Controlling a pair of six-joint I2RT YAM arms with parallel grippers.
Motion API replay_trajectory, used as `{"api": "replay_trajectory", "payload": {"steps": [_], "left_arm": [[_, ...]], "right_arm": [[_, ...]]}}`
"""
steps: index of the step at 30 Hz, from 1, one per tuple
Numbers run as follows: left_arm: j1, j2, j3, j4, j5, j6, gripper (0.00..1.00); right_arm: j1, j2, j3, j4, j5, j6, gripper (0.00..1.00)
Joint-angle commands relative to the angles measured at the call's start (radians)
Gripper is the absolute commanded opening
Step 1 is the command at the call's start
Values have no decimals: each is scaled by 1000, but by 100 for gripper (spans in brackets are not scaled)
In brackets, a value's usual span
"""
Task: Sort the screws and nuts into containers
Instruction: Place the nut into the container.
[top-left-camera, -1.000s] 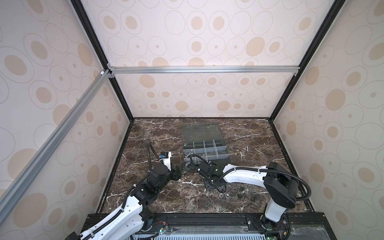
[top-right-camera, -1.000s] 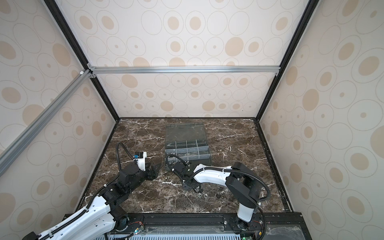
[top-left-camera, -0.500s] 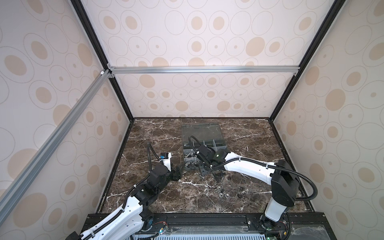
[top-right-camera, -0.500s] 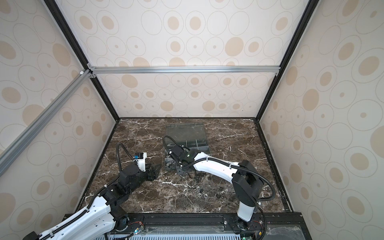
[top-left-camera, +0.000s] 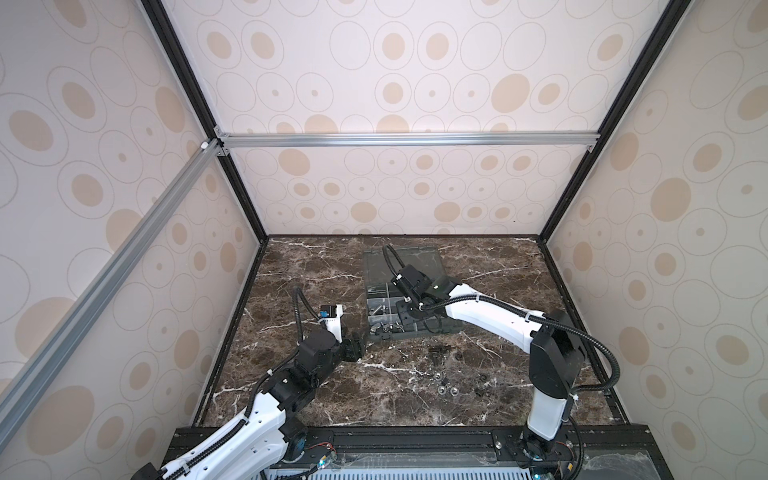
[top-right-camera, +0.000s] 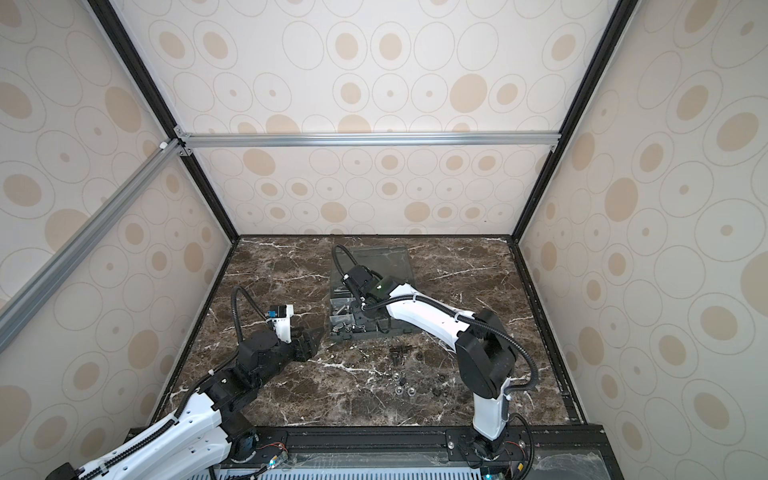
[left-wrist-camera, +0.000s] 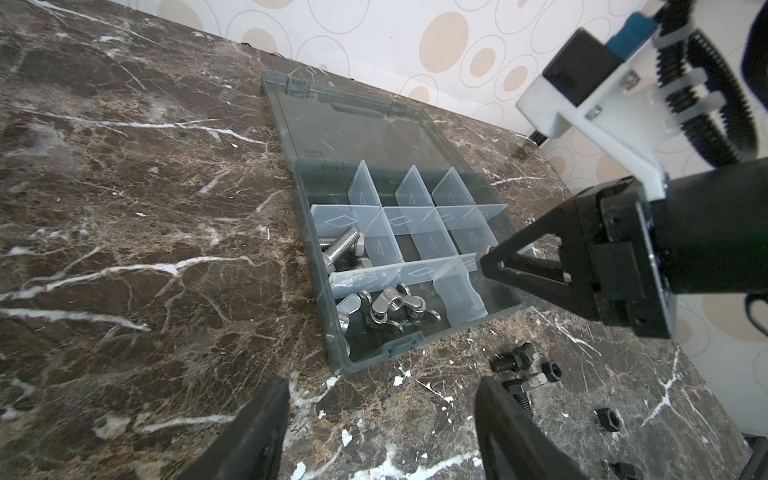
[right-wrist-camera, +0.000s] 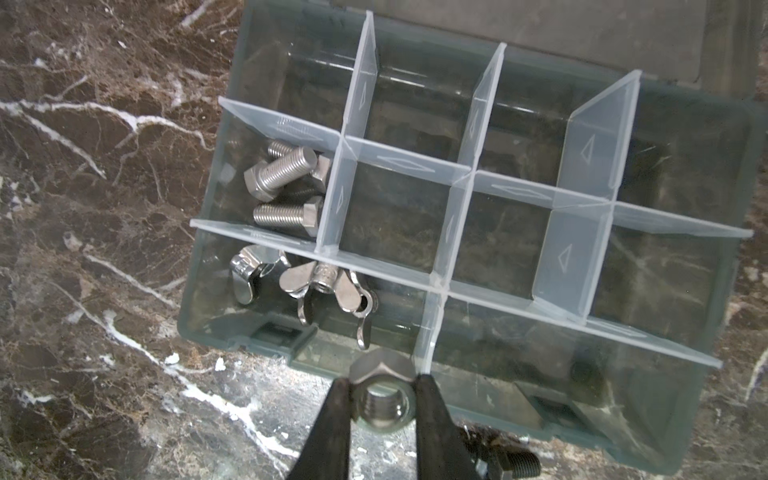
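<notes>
A dark brown, white-veined marble bench (top-left-camera: 324, 266) sits between cream walls (top-left-camera: 415, 75) printed with beige ovals. The open organiser box (right-wrist-camera: 665, 174) on it holds screws (right-wrist-camera: 286, 183) and wing nuts (right-wrist-camera: 320, 286). The right pincer (right-wrist-camera: 384, 386) grips a hex nut (right-wrist-camera: 384, 409) over the box. The left pincer (left-wrist-camera: 380, 384) gapes nearby. Loose fasteners (top-left-camera: 446, 382) dot the bench.

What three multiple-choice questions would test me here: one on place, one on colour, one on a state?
1. The wing nuts lie: A on the table; B in the compartment beside the hex bolts; C on the lid.
2. The hex nut in the right gripper is: A black; B brass; C silver.
3. The left gripper is: A open, empty; B shut on a bolt; C shut on the lid.
B: one divider separates them. C: it shines silver. A: fingers apart, nothing between.
</notes>
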Motion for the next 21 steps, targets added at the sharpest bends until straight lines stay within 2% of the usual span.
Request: {"api": "replay_trajectory", "payload": {"steps": [1, 21], "left_arm": [[8, -3, -2, 25, 3, -32, 71], [8, -34, -24, 34, 7, -54, 71]], "right_arm": [[-13, 27, 42, -10, -5, -26, 20], [-47, 201, 230, -36, -19, -50, 19]]}}
